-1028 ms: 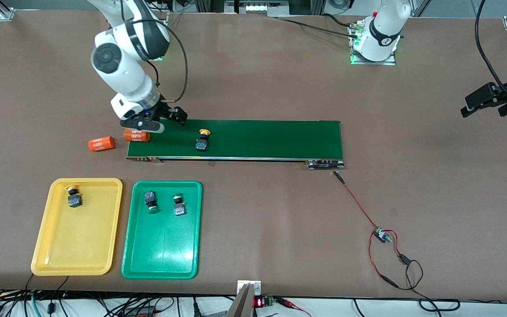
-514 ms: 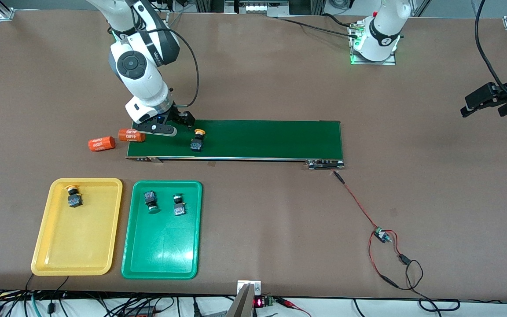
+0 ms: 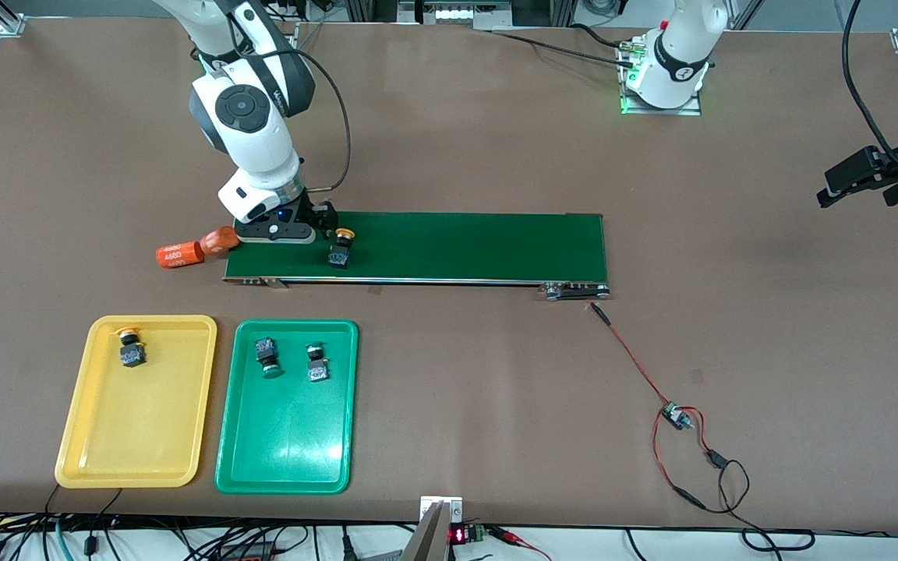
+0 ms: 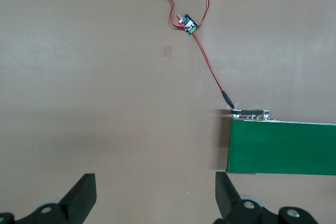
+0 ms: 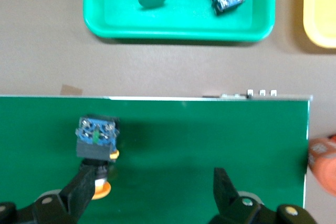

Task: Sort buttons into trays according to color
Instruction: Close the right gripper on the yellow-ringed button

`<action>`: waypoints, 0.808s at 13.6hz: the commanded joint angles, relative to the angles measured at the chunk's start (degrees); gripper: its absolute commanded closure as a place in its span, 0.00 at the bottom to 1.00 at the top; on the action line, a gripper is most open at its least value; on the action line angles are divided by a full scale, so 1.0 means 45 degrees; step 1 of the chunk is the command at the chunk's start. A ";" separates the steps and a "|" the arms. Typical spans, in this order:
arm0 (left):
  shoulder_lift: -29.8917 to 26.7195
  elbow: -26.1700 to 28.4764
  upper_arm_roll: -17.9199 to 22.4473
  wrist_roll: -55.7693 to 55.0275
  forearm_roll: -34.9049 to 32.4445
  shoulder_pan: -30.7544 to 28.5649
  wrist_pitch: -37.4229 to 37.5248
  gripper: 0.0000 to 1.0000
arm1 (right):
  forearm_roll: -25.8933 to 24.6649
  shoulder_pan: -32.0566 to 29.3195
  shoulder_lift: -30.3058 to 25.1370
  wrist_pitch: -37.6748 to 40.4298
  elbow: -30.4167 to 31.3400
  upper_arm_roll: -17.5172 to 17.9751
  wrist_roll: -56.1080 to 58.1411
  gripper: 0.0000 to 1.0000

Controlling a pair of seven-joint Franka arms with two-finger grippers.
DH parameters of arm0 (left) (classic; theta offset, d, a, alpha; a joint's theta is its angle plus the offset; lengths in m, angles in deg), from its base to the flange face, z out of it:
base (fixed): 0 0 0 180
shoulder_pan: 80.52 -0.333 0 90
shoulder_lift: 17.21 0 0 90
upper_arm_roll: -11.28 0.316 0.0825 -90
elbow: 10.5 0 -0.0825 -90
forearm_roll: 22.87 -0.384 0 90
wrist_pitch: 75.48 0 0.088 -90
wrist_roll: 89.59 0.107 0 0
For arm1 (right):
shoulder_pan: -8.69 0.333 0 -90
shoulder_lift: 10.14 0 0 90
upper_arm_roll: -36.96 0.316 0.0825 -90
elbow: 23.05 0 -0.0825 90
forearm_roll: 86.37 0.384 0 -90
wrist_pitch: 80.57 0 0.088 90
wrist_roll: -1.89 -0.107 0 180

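A yellow-capped button [image 3: 339,249] lies on the dark-green belt [image 3: 457,245], also seen in the right wrist view [image 5: 96,139]. My right gripper [image 3: 310,227] hangs low over the belt and is open [image 5: 152,184], with one finger [image 5: 79,192] right beside the button's cap. The yellow tray [image 3: 137,460] holds one yellow button [image 3: 131,349]. The green tray [image 3: 285,460] holds two buttons [image 3: 266,354] [image 3: 316,364]. My left gripper [image 3: 858,195] waits open [image 4: 155,182] over bare table past the belt's other end.
Two orange cylinders [image 3: 180,255] [image 3: 220,238] lie on the table off the belt's end near the right arm. A red wire with a small board [image 3: 675,417] runs from the belt's other end toward the table's front edge.
My right gripper has come down slightly over the belt. The button has ridden toward the right arm's end. One orange cylinder has shifted off the belt toward the other cylinder.
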 commanded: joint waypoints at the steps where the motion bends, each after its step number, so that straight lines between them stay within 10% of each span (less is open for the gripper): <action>1: 0.0026 -0.0034 -0.0056 0.0219 -0.0178 -0.0189 0.0125 0.00 | -0.0398 -0.0030 0.0640 -0.0056 -0.0570 0.0002 -0.0128 0.00; 11: 0.0046 -0.0034 -0.0056 0.0219 -0.0159 -0.0266 0.0125 0.00 | 0.0129 0.0068 0.1773 -0.0369 -0.1137 -0.0408 -0.1122 0.00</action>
